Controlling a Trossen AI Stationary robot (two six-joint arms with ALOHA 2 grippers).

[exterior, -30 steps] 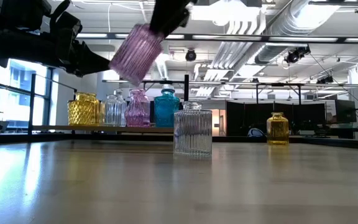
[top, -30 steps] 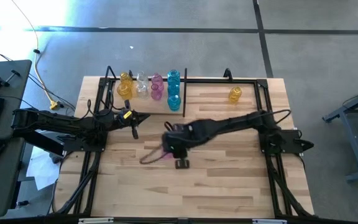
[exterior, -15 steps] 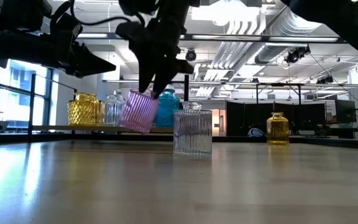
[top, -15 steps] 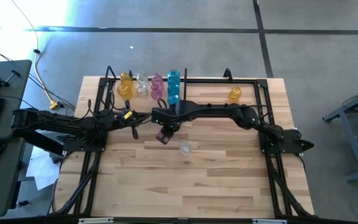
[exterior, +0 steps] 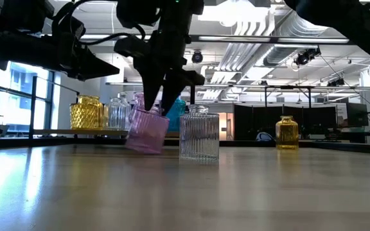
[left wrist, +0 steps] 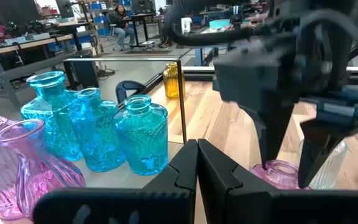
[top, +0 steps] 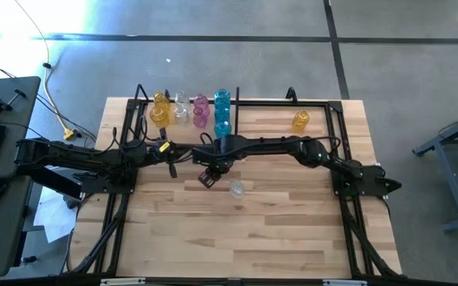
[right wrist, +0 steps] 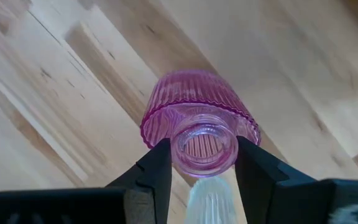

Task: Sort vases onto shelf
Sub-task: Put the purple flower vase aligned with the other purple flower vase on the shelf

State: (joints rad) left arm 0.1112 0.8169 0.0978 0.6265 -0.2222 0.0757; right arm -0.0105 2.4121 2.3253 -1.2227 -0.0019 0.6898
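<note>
My left gripper waits at the left side of the table with its fingers pressed together on nothing, pointing toward the middle. Behind it, the shelf already carries the sorted rows — yellow vases, clear vases, pink vases and teal vases, in that order up to the divider.

Just in front of those rows my right gripper has its fingers partly open and clamped on the neck of the ribbed pink vase, which hangs tilted, its lower edge at or just off the tabletop. To do this step well, I would keep it clear of the wood, level it, and bring it in at the front of the pink row without brushing the teal vases next door; the neck grip looks square in the wrist view, so I'd move slowly rather than regrip.

Just right of it a clear ribbed jar stands loose on the table, and a lone yellow vase sits on the table to the right of the shelf.

From overhead the arm covers the held vase almost entirely, and I cannot tell whether its base actually touches the table. How much room remains in the pink row is also hard to judge.
</note>
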